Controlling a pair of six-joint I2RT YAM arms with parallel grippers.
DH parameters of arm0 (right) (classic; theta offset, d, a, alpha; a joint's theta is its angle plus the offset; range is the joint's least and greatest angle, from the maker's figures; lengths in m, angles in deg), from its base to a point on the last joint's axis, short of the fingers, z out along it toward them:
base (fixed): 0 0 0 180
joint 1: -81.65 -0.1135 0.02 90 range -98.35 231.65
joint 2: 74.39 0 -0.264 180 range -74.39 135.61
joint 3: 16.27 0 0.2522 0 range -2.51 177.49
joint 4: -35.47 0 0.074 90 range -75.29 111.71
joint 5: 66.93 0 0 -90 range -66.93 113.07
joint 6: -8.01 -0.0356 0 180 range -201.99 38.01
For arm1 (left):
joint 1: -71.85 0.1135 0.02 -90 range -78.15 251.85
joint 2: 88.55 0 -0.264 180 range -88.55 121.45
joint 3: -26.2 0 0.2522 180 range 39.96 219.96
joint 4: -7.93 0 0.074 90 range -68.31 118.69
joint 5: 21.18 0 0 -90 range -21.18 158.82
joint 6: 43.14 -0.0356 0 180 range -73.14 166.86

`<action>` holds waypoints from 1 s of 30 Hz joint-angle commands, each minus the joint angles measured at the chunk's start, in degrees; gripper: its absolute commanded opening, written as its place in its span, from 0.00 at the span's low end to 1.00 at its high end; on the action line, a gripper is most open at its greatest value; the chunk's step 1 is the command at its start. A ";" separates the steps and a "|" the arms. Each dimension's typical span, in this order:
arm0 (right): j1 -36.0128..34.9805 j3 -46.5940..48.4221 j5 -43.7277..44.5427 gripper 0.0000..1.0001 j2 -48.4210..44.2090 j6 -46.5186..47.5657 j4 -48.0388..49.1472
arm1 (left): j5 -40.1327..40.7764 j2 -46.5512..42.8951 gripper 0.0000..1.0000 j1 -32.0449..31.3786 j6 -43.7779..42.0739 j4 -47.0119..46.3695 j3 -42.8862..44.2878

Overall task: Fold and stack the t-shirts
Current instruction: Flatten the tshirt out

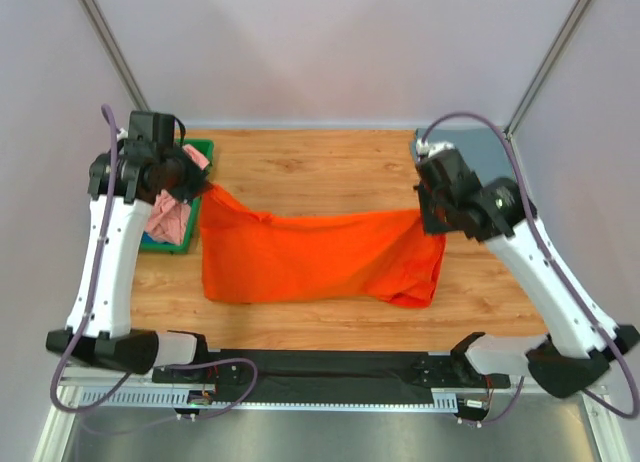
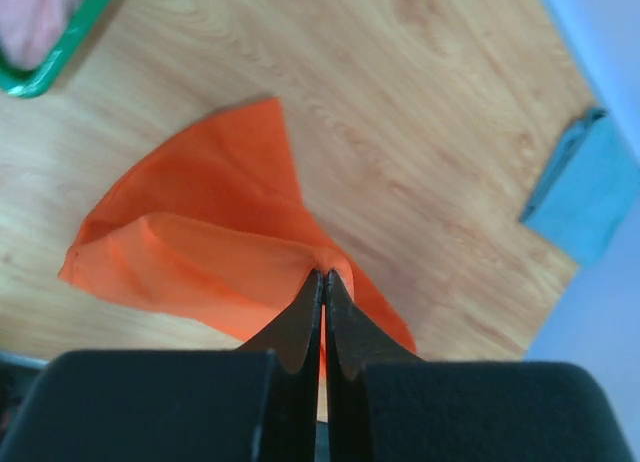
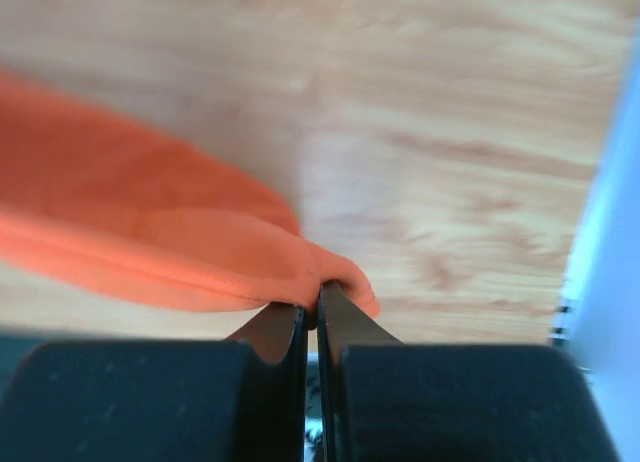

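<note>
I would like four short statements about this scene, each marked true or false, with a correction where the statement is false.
1. The left gripper is shut on a corner of the orange t-shirt. True.
2. The right gripper is open and holds nothing. False: it is shut on the other end of the orange t-shirt.
3. The orange t-shirt lies inside the green tray. False: it is stretched between the two grippers over the wooden table. The tray holds a pink cloth.
4. A blue cloth lies near the table's far right corner. True.
</note>
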 commanded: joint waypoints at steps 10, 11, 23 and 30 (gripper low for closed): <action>21.39 52.28 9.91 0.00 19.43 23.43 19.42 | -13.95 22.62 0.00 5.37 7.88 -5.05 48.66; 21.39 49.21 9.30 0.00 16.86 23.47 19.50 | -13.79 21.57 0.00 5.38 7.63 -5.83 47.25; 21.22 14.15 12.19 0.00 -2.75 3.37 1.19 | -8.79 0.40 0.00 5.46 -4.14 0.30 19.70; 17.53 -11.69 -3.07 0.00 -13.21 -14.83 -9.24 | -5.81 -19.27 0.00 3.53 -4.42 3.03 -17.32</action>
